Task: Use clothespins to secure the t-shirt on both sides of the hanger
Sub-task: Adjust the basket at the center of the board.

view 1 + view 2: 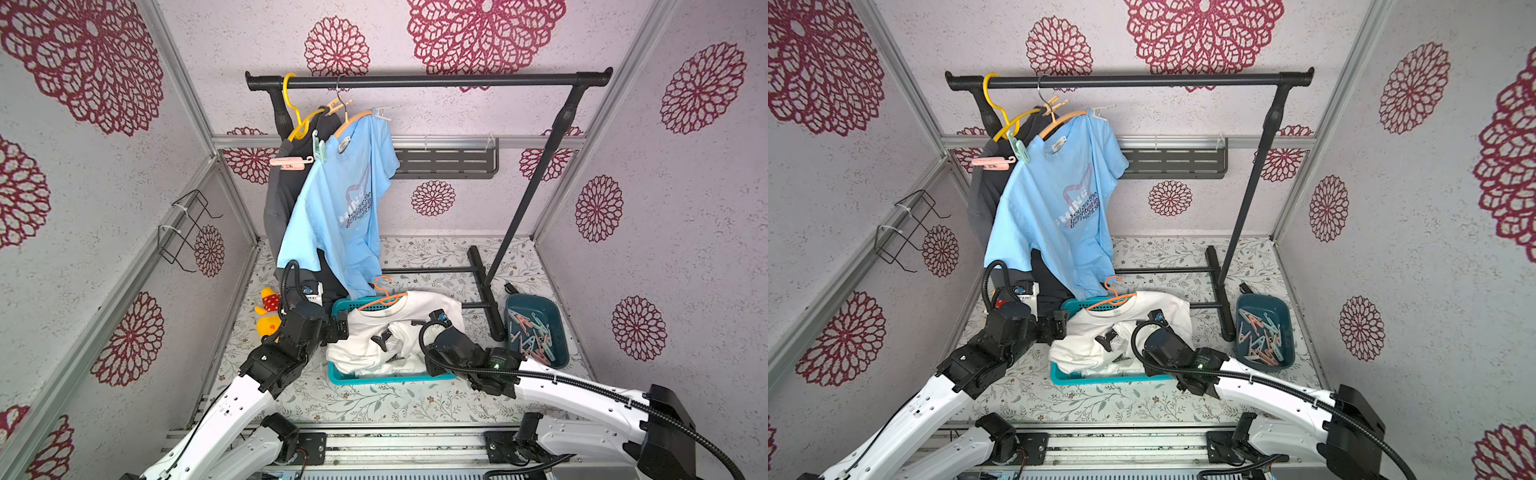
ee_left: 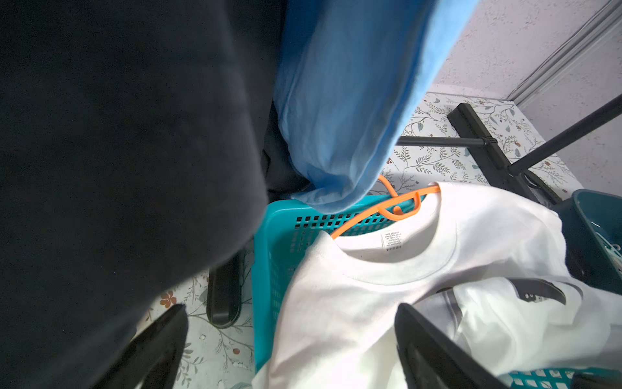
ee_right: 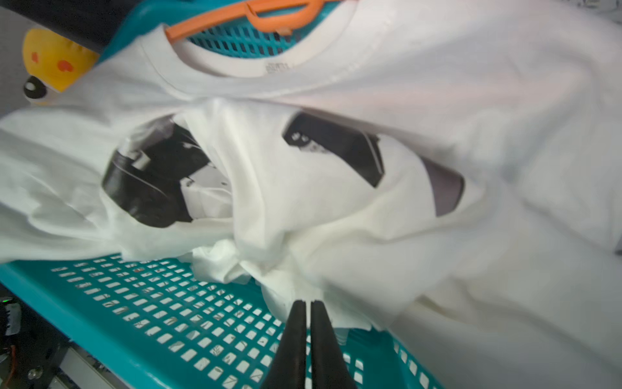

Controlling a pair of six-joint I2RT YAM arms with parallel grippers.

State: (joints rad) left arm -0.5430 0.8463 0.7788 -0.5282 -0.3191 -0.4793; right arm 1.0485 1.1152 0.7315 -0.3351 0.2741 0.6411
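Your right gripper (image 3: 308, 303) is shut on nothing above the crumpled white t-shirt (image 3: 437, 84), left gripper (image 1: 338, 327) gaping empty. Once you grip the shirt, lift slow so the thin orange plastic hanger (image 1: 382, 300) doesn't slip out. Pastel plastic clothespins (image 1: 532, 334) sit in the dark teal tub (image 1: 559, 316).

T-shirt (image 1: 415, 316) on hanger (image 1: 380, 301) in basket (image 1: 374, 379); clothespins (image 1: 530, 332) in bin (image 1: 540, 305) just right of it

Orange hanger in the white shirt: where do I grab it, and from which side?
Grip the orange hanger at the bare stem under its hook, which pokes from the white shirt at the collar, over the basket rim. Come from above: the rest runs under cloth. The open left end effector looks nearest.
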